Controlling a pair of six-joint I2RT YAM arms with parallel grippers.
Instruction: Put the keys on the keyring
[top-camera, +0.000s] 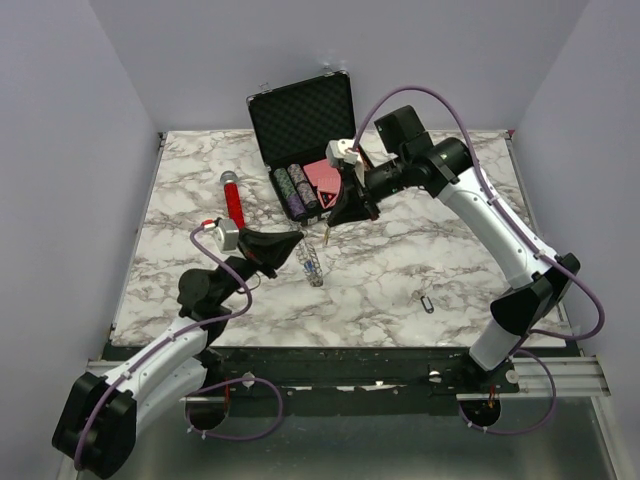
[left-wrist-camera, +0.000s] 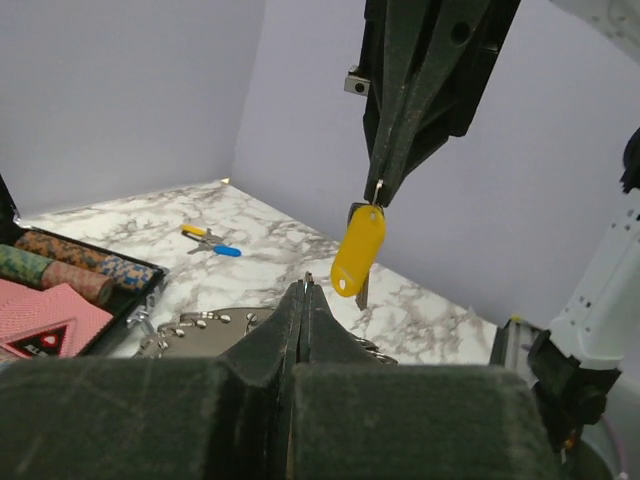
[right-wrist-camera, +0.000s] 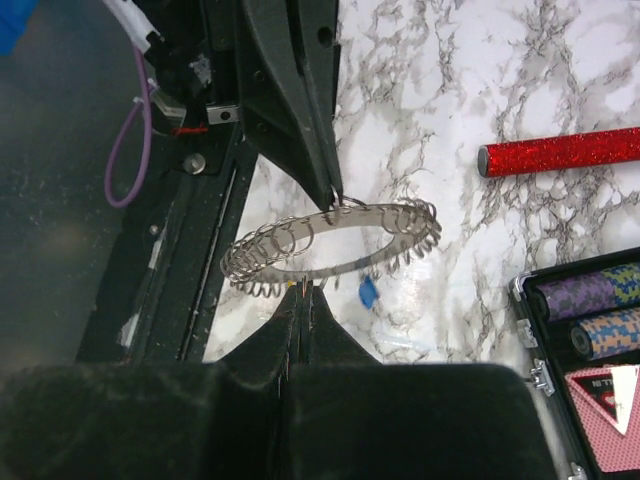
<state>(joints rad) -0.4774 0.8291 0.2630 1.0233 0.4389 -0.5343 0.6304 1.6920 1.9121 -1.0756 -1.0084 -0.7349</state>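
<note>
Both claws were clamped. Left wrist view showed right claw pinching yellow-tagged key just above its own tips; right wrist view instead showed left claw gripping keyring rim.

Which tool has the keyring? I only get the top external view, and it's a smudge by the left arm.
Observer: The left tool. In the right wrist view its shut tips pinch the keyring by the rim.
Operator: And the other arm?
Observer: The right tool is shut on a yellow-tagged key, which dangles near the left tool's tips in the left wrist view.
Operator: Any loose keys I'm missing?
Observer: Yes. The left wrist view shows two loose keys lying together on the table past the case. One has a yellow tag, the other a blue one.
</note>
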